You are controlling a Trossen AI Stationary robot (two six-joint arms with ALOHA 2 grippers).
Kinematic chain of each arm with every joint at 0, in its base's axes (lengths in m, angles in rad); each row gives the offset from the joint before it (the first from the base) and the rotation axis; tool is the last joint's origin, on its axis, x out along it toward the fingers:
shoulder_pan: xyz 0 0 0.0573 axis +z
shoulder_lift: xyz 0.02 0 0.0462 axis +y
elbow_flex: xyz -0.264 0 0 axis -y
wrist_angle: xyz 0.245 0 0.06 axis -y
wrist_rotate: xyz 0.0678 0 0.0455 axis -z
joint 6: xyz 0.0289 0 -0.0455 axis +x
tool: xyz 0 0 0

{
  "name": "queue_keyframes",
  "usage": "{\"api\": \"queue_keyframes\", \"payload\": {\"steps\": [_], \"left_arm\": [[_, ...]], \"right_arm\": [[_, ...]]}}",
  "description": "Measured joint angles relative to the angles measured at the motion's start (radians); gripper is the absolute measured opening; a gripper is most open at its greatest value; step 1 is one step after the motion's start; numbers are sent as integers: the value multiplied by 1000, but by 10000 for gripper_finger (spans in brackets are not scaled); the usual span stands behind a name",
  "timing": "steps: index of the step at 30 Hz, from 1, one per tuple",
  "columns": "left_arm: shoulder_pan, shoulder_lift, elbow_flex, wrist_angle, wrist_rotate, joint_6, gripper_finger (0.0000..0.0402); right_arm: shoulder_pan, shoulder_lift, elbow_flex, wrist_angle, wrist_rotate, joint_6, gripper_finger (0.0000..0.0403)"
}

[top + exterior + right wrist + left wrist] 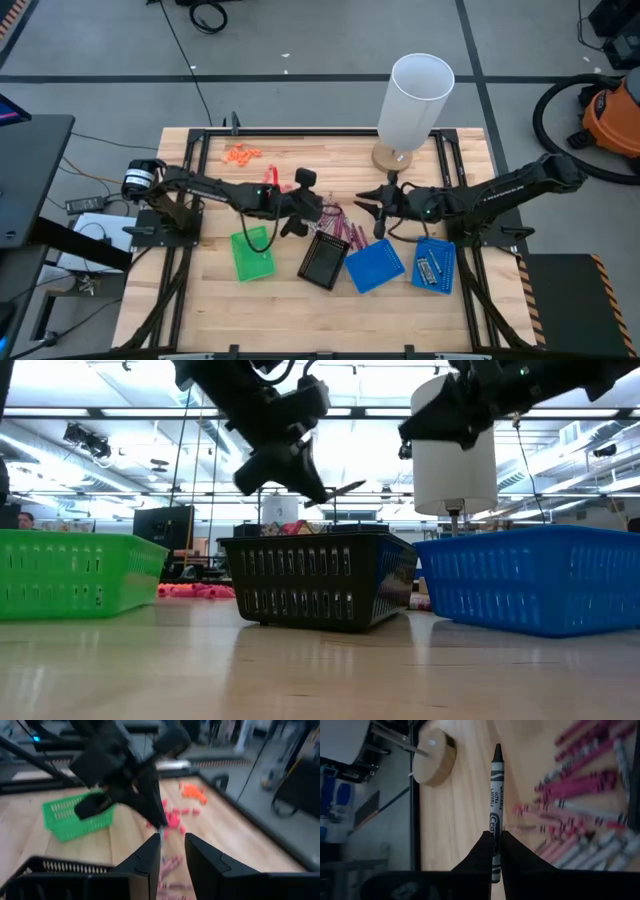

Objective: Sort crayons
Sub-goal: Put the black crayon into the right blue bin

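Upper left of the tabletop [200,300] in the high view: a scatter of orange bits [242,154]. Below them, lower left of centre: a green tray [254,254], flat on the wood.

Just right of the green tray: the left gripper [290,225], reaching in from the left edge. In the left wrist view, jaws clenched on one grey crayon [495,815], gripped near its lower end with the dark tip pointing away from the gripper.

Centre of the high view: the loose crayons [340,228], pink and grey, lying in a heap on the wood between the two grippers, just above a black tray [324,262]. Same heap at the right side of the left wrist view [580,790].

Right of centre: the right gripper [370,208], beside the heap. In the right wrist view, jaws released, a clear gap between the fingers [150,855] and nothing in it.

Below it: a blue tray [374,266], and further right a second blue tray [434,265] with small pieces inside, too small to identify. Upper right of centre: a white cylinder [415,100] on a round wooden base.
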State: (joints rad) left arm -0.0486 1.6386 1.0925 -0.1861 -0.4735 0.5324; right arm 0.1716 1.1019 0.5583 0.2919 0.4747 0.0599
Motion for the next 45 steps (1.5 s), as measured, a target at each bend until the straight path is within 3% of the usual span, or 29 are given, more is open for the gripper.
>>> {"api": "queue_keyframes", "payload": {"steps": [9,22,35,45], "left_arm": [[33,0,1,242,141,-112,14],[41,-2,1,556,256,-181,16],[41,-2,1,646,286,-234,16],[41,-2,1,645,288,-233,16]], "right_arm": [[12,0,0,194,3,-182,99],[12,0,0,314,-15,-272,99],[12,0,0,344,-23,-297,95],[12,0,0,343,-23,-299,35]]}}
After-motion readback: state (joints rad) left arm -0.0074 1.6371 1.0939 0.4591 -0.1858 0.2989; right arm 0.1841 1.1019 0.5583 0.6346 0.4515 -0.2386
